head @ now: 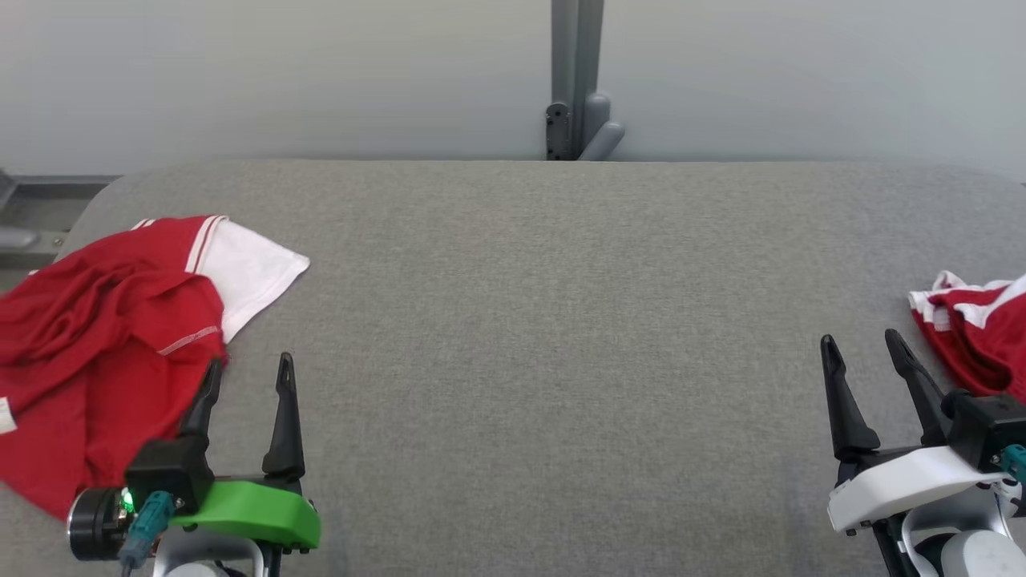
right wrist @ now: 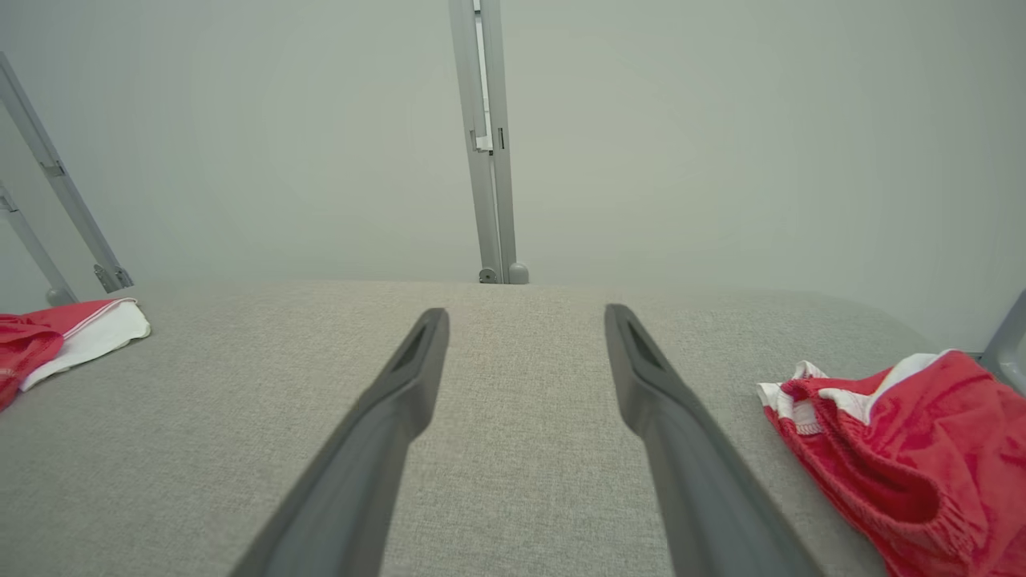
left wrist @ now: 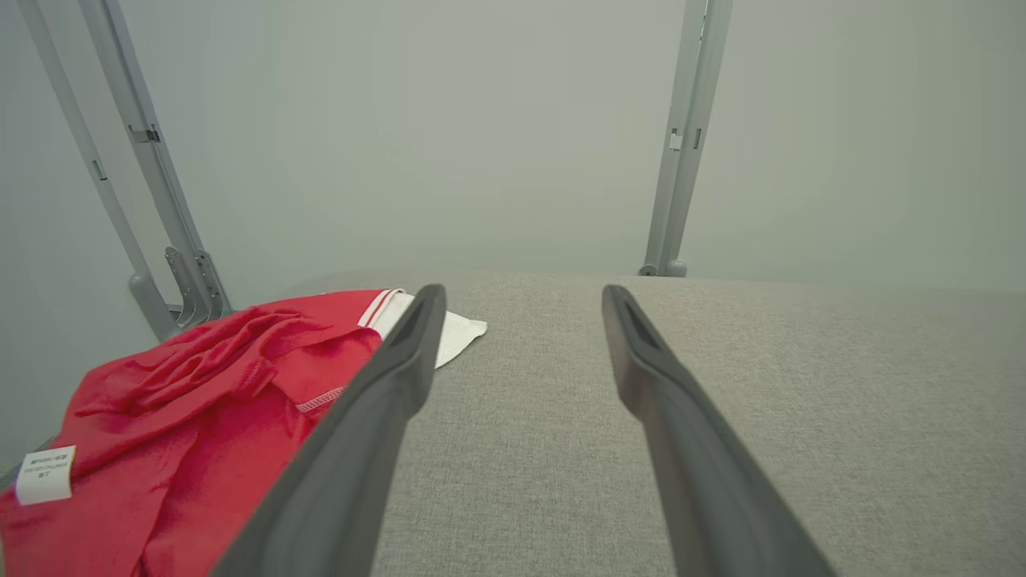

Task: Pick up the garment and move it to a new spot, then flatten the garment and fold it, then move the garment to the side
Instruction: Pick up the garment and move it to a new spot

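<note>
**Pickup not yet begun**

Our left gripper stands released, holding nothing, and the crumpled red shirt lies just to its left on the tabletop, its hem by the nearer finger. To grasp well, we judge we should swing left, come down over a raised fold and pinch only cloth. Our right gripper is likewise released. A second red garment lies just to its right.

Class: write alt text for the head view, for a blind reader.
A crumpled red-and-white shirt lies at the left of a grey fabric table, another red-and-white garment at the right edge. The left gripper and right gripper sit open and empty in the lower corners.
</note>
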